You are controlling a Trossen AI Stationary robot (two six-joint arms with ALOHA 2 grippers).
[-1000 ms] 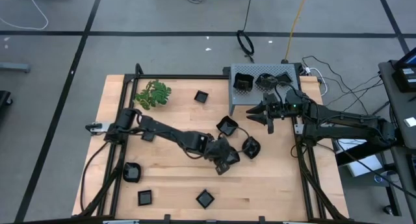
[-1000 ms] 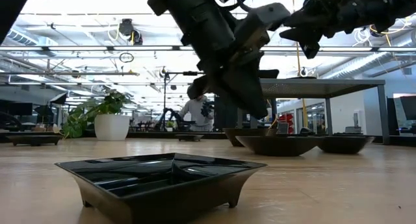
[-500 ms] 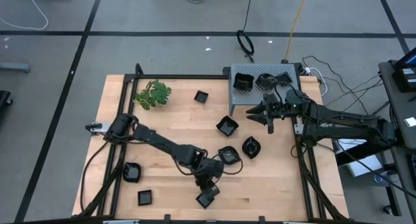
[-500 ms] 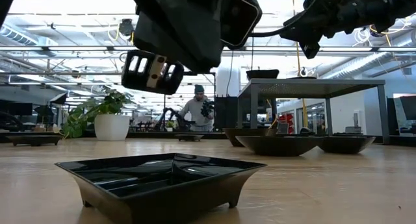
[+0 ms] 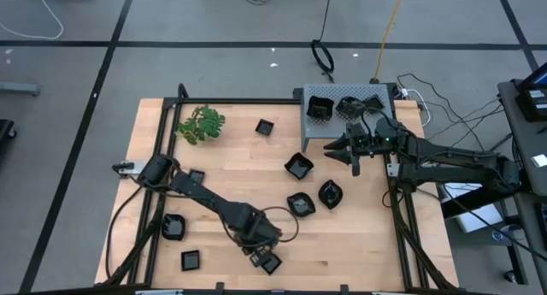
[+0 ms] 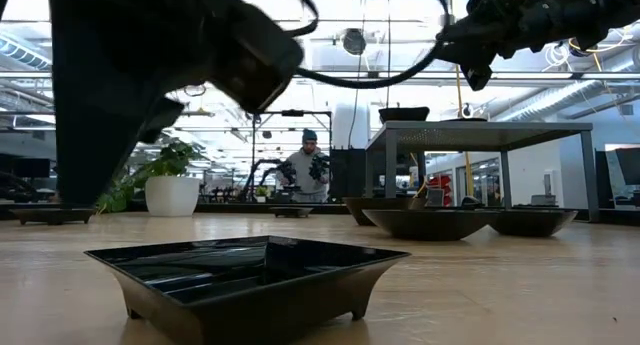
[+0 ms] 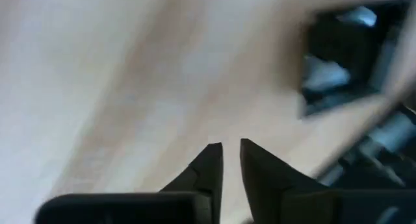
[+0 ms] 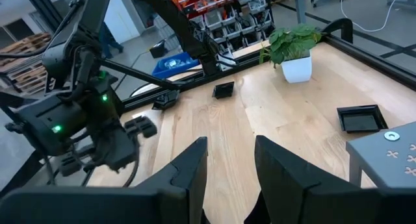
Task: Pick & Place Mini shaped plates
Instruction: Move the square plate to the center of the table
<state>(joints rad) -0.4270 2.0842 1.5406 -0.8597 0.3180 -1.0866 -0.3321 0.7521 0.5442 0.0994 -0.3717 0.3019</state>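
Several glossy black mini plates lie flat on the wooden table, among them a square one near the front edge, which fills the low view. My left gripper hangs just beside that plate, pointing steeply down. Its fingertips stand a narrow gap apart over bare wood with nothing between them, and the plate lies a little way off. My right gripper waits raised and open beside the grey raised stand, which has several plates on it.
A green potted plant stands at the far left. Other plates rest at the middle and the near left. A black frame runs along the table's sides. A person stands in the room beyond.
My left gripper has swung from the plates in the middle toward the table's near edge and somewhat left, turning as it went. It now hangs beside the front square plate. A plate shows on the table where the gripper stood before.
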